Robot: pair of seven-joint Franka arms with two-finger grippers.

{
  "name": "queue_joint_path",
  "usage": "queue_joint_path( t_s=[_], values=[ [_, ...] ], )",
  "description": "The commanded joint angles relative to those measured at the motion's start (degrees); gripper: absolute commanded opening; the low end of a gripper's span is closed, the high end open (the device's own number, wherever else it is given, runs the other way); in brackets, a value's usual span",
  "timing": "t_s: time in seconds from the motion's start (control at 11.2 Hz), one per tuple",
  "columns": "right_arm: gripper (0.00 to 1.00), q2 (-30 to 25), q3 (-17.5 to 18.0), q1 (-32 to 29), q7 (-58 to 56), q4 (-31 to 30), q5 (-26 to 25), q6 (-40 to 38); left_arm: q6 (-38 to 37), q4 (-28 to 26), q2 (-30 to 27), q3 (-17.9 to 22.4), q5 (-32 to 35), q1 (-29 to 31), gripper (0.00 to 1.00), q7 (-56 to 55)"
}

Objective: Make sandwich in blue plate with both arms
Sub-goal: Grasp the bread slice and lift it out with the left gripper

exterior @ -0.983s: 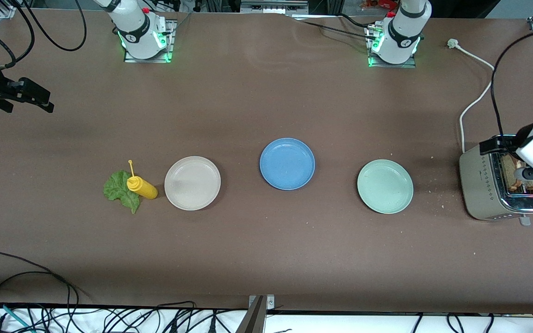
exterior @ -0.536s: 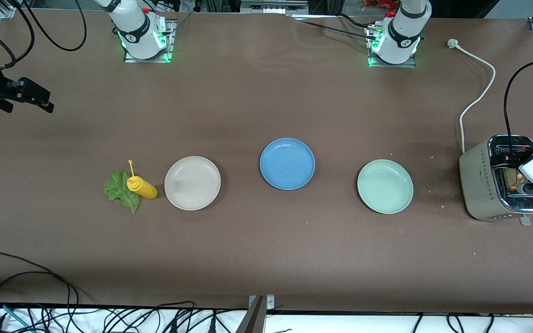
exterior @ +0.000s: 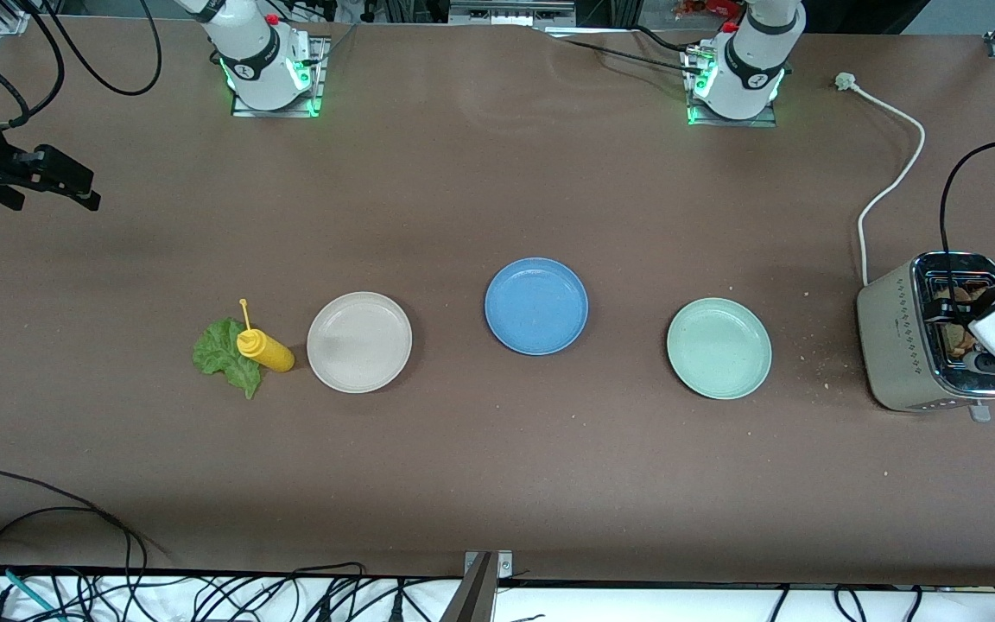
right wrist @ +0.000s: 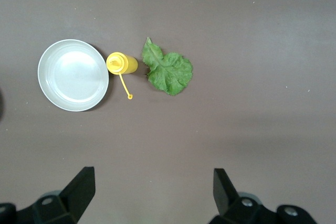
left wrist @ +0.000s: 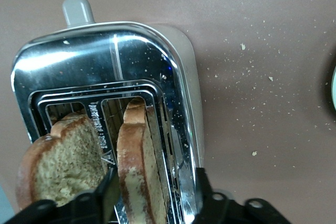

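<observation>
The blue plate [exterior: 536, 306] lies bare at the table's middle. Two brown bread slices stand in the toaster [exterior: 938, 333] at the left arm's end of the table. My left gripper [left wrist: 155, 192] is down at the toaster's top, open. Its fingers [left wrist: 107, 190] straddle the inner bread slice [left wrist: 136, 166] and the slot's chrome wall; the other slice [left wrist: 58, 166] stands just outside them. The lettuce leaf [exterior: 223, 356] lies flat toward the right arm's end. My right gripper [right wrist: 152, 182] hangs high over the table, open and empty, with the lettuce leaf [right wrist: 169, 72] well below it.
A yellow squeeze bottle [exterior: 264, 348] stands by the lettuce's edge, beside a beige plate [exterior: 359, 342]. A mint-green plate [exterior: 719, 348] sits between the blue plate and the toaster. Crumbs lie around the toaster, and its white cord [exterior: 890, 173] runs toward the robots.
The left gripper has come down onto the toaster's slots, around a bread slice, and its fingers have drawn somewhat closer. The right arm has not moved.
</observation>
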Motion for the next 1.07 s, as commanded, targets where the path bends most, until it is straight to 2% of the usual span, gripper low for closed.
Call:
queue_joint_path(
  t_s=[0.0, 0.18, 0.45, 0.63, 0.71, 0.8, 0.98],
  values=[
    [1.0, 0.1, 0.2, -0.3, -0.1, 1.0, 0.1, -0.6, -1.4, 1.4, 0.5, -0.6, 1.8, 0.5, 0.0, 0.8],
    [1.0, 0.1, 0.2, -0.4, 0.0, 1.0, -0.1, -0.3, -2.8, 1.7, -0.2, -0.6, 1.8, 0.5, 0.0, 0.7],
    [1.0, 0.5, 0.2, -1.8, 0.8, 1.0, 0.1, -0.5, -9.0, 3.3, -3.3, -1.4, 3.0, -0.1, 0.0, 0.5],
    [1.0, 1.6, 0.2, -1.9, 0.6, 1.0, -0.4, -0.6, -17.0, 7.8, -4.3, -3.5, 3.6, -1.9, 0.0, 0.4],
    [1.0, 3.2, 0.2, -1.9, 0.8, 0.9, -0.4, -0.6, -21.5, 10.5, -4.3, -5.9, 3.3, -2.6, 0.0, 0.5],
    [1.0, 5.6, 0.2, -1.9, 0.0, 1.0, -0.4, -0.8, -24.3, 12.1, -4.3, -9.9, 2.7, -2.9, 0.0, -0.1],
    [1.0, 8.4, 0.2, -2.1, 0.5, 1.0, 1.3, 0.5, -25.9, 13.0, -4.2, -16.8, 1.4, -3.0, 0.0, 0.6]
  ],
)
